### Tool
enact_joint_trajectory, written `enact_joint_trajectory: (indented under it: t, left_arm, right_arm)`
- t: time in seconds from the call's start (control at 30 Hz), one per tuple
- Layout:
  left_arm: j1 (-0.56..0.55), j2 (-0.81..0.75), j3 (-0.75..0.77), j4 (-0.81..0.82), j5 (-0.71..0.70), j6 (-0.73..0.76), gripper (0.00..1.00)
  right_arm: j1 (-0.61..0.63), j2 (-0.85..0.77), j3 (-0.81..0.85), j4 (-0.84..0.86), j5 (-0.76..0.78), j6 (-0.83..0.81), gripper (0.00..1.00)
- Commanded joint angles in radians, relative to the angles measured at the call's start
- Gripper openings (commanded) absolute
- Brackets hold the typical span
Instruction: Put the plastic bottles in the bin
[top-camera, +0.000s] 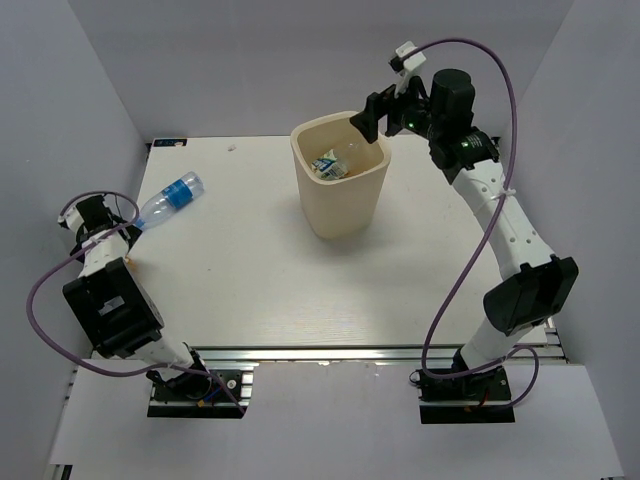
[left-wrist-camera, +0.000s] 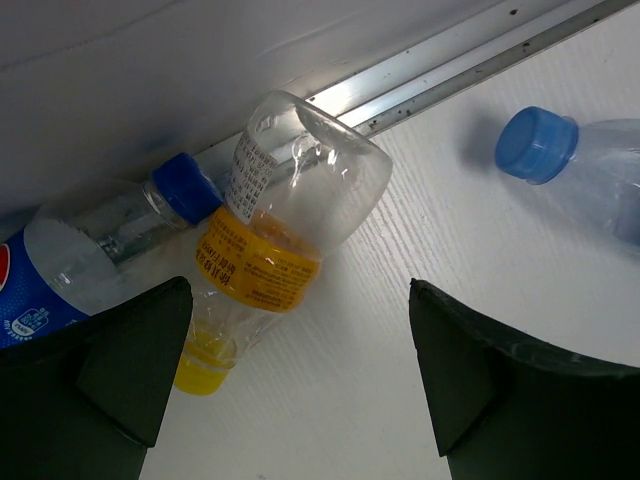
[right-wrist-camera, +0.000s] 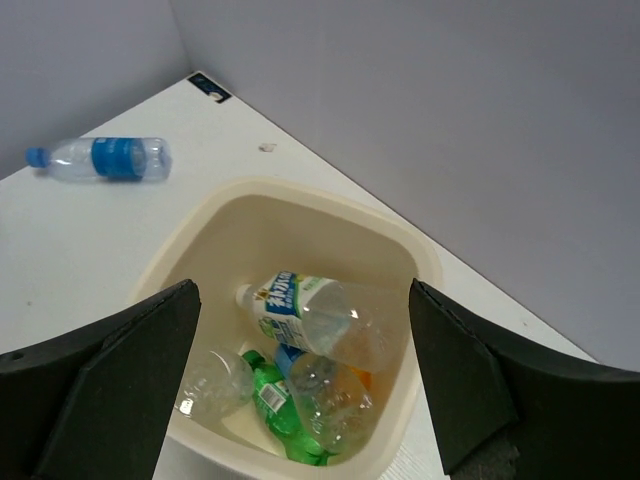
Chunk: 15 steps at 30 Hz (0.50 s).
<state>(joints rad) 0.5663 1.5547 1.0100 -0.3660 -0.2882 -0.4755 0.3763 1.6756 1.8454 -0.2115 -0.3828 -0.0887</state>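
So, closest in, the left gripper (left-wrist-camera: 298, 300) hangs low over the left edge of the table (top-camera: 250, 290), jaws spread wide with nothing between them. Right under it lies an orange-labelled bottle (left-wrist-camera: 265, 255), yellow cap pointing at the camera and clear end toward the metal rail (left-wrist-camera: 450, 70). Tucked along that rail, right up against it as far as I can tell, is a blue-capped bottle (left-wrist-camera: 90, 265) with a blue label. Off to the side, apart from those two, a lone bottle (left-wrist-camera: 590, 165) with a blue cap lies flat on the table. Farther back the bin (top-camera: 340, 205) stands upright, and the right gripper (right-wrist-camera: 302, 290) hovers over its rim, jaws gaping and empty too. Down inside it are a white-labelled bottle (right-wrist-camera: 310, 315), a green bottle (right-wrist-camera: 272, 400) and a couple more clear ones, all piled together.
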Motion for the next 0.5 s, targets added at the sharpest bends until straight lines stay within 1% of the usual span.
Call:
enact_joint_trajectory:
  t: [0.0, 0.07, 0.23, 0.27, 0.37, 0.47]
  left_arm:
    - [0.0, 0.004, 0.018, 0.007, -0.026, 0.037, 0.98]
    - [0.0, 0.015, 0.013, 0.016, -0.02, 0.032, 0.98]
    - [0.0, 0.059, 0.001, 0.033, -0.006, 0.023, 0.98]
    - [0.0, 0.067, 0.002, 0.033, -0.011, 0.026, 0.98]
    - [0.0, 0.094, 0.002, 0.032, -0.032, 0.032, 0.98]
    - [0.001, 0.125, 0.004, 0.035, -0.025, 0.032, 0.98]
  right_arm:
    - [-0.033, -0.048, -0.038, 0.05, 0.071, 0.032, 0.89]
    - [-0.053, -0.074, -0.08, 0.061, 0.093, 0.058, 0.89]
    - [-0.111, -0.178, -0.239, 0.185, 0.139, 0.089, 0.89]
    - [-0.12, -0.189, -0.264, 0.19, 0.143, 0.119, 0.89]
    - [-0.155, -0.22, -0.291, 0.193, 0.162, 0.135, 0.89]
    - [-0.189, -0.254, -0.342, 0.199, 0.173, 0.15, 0.89]
